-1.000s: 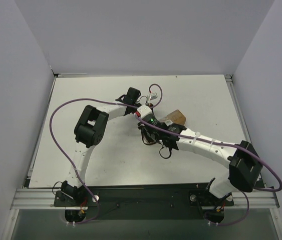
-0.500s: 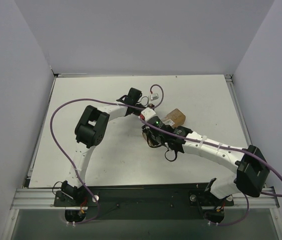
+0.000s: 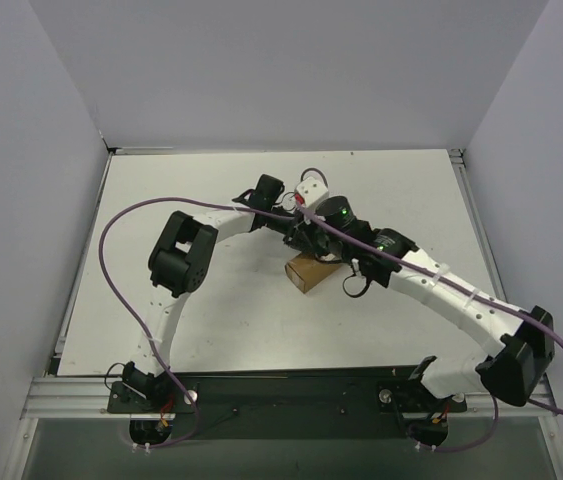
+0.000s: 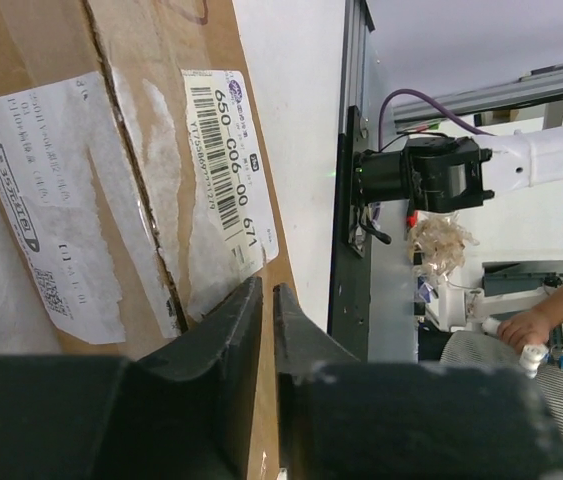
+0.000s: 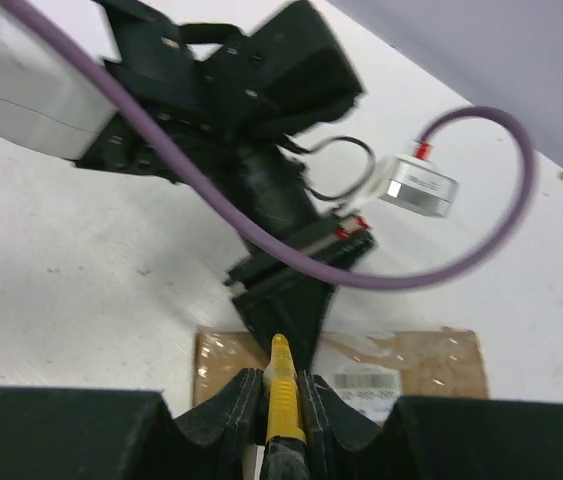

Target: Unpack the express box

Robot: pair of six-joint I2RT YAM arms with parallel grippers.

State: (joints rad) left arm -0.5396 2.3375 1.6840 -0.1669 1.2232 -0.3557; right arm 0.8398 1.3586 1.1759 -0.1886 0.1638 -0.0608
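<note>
While clamped on yellow knife (image 5: 282, 405), right claw (image 5: 281, 378) over express box (image 5: 416, 358); left claw (image 4: 267, 310) barely apart

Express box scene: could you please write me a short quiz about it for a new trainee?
1. True or false: the right hand holds a yellow utility knife.
2. What is stuck on top of the express box? A: a barcode label. B: a red ribbon. C: nothing.
3. Fill in: the box lies on the white ____.
Key: 1 true; 2 A; 3 table.
</note>
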